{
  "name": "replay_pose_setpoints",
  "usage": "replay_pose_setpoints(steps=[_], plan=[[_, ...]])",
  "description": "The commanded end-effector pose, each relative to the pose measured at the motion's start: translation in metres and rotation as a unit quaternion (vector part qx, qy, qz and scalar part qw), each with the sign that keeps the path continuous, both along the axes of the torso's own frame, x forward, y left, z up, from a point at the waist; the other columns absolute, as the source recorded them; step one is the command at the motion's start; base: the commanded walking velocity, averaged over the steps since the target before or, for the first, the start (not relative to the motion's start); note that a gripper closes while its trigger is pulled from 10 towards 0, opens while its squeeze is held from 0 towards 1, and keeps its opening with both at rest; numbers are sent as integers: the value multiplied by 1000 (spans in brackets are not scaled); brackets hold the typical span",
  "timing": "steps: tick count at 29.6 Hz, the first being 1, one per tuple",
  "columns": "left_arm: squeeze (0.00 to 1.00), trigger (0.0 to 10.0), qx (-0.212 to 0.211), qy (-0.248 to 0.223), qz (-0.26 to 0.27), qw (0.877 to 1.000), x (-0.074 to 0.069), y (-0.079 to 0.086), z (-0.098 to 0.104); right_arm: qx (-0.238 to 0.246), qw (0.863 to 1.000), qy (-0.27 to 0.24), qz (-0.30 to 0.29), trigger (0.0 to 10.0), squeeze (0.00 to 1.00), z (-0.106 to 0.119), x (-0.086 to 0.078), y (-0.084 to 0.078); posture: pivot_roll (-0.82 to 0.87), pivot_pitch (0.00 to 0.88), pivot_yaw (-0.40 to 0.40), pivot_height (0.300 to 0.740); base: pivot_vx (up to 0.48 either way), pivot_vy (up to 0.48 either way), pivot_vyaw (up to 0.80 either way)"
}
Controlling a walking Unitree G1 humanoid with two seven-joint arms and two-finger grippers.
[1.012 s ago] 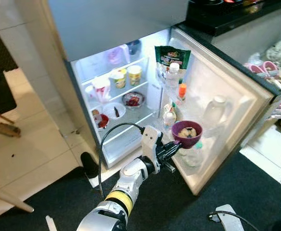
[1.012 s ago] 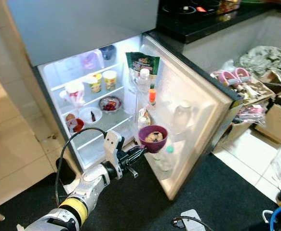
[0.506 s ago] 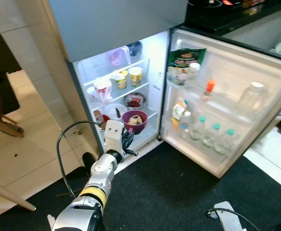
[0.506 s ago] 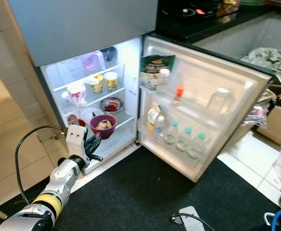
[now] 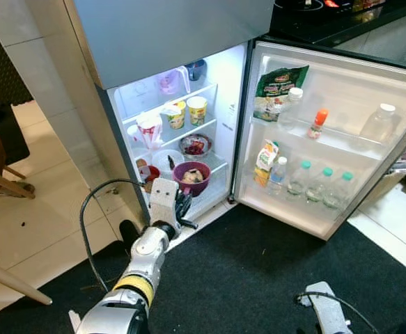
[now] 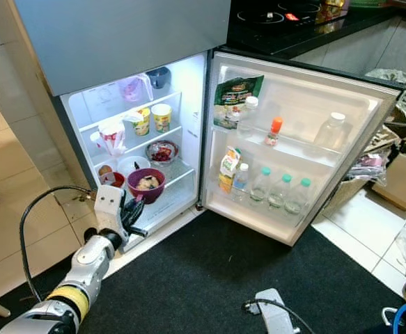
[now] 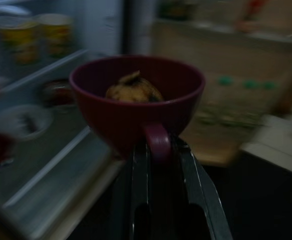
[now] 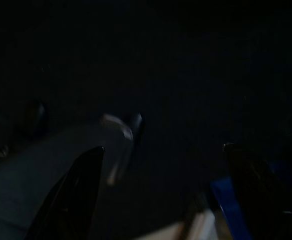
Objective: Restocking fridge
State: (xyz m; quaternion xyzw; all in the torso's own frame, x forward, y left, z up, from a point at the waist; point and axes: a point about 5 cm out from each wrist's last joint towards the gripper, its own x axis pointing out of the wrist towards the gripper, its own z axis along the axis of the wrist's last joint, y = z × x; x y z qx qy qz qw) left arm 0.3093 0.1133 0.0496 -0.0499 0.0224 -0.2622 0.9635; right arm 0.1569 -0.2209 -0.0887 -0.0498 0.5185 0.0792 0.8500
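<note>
Purple bowl [image 5: 191, 177] with food in it is what your left gripper [image 7: 158, 150] has hold of: in the left wrist view the two black fingers [image 7: 138, 170] are closed on the small loop handle at the bowl's near side, and the bowl sits level, upright, with a brownish lump of food inside. From the head views you can see the left gripper [image 5: 182, 204] reaching in at the lower part of the open fridge [image 5: 209, 97], with the bowl at the front edge of the bottom shelf [image 5: 206, 191]; you cannot tell whether its base is resting on the shelf or just above it.

Just behind the bowl on that level are a white dish [image 5: 165, 161] and a glass bowl of red food [image 5: 193, 145], with a small red-filled container [image 5: 149, 177] to the bowl's left. One shelf up stand two yellow cups [image 5: 196, 109] and a white and red packet [image 5: 147, 128]. The top shelf holds a pale jug [image 5: 167, 81] and a dark cup [image 5: 195, 69].

The fridge door [image 5: 342, 83] stands wide open to your right. Its upper rack carries a green packet [image 5: 280, 89], a clear bottle [image 5: 290, 108], an orange-capped bottle [image 5: 317, 124] and a jar [image 5: 380, 124]; the lower rack holds a carton [image 5: 266, 155] and a row of green-capped bottles [image 5: 319, 188].

Your right gripper [image 8: 161, 195] hangs in shadow, its fingers spread well apart.
</note>
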Motion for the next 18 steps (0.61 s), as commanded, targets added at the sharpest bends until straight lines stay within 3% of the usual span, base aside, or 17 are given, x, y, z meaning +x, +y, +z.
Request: replay_pose_setpoints(steps=[1,6,18], plan=[[0,10000,-14,-27,-26,999,0,-8,8,13,1000,-25,-9,10000,0,4,9,2,-75,0,1,740,0,0,0],[0,10000,-10,-50,-55,997,3,-18,19,44,997,-63,-21,10000,0,14,30,5,-76,0,3,740,0,0,0],[0,10000,-9,-25,-77,997,-1,-21,13,51,997,-61,8,10000,0,13,32,15,-69,0,2,740,0,0,0]])
